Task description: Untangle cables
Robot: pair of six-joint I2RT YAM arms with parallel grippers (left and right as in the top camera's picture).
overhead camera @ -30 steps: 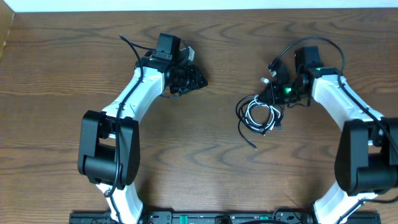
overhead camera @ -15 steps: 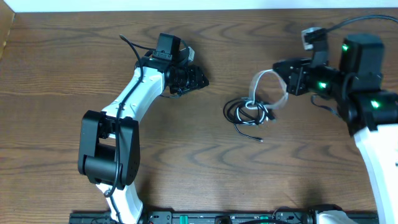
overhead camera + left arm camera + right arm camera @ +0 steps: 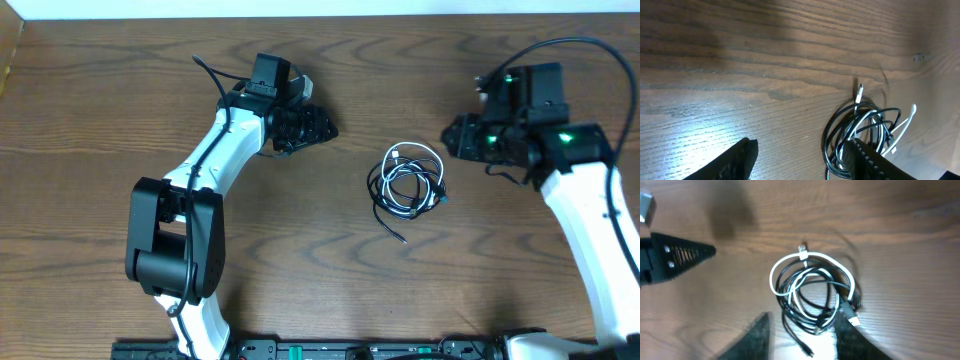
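The black cable (image 3: 381,205) and the white cable (image 3: 418,152) lie coiled together in one loose bundle on the wooden table (image 3: 100,110), right of centre. My left gripper (image 3: 320,128) is open and empty, to the left of the bundle. In the left wrist view the bundle (image 3: 862,131) lies just past the right fingertip (image 3: 866,159) of the left gripper (image 3: 800,165). My right gripper (image 3: 455,138) is open and empty, just right of the bundle and above it. In the right wrist view the white loop (image 3: 785,262) and black loops (image 3: 790,322) lie ahead of its spread gripper (image 3: 802,342).
The black tip of my left gripper (image 3: 675,260) shows at the left of the right wrist view. The table's far edge (image 3: 320,14) meets a pale wall. A black free cable end (image 3: 400,236) sticks out toward the front.
My right gripper lifted the white cable up and to the right, then let it go. The bundle now lies flat on the table. The left arm has not moved.
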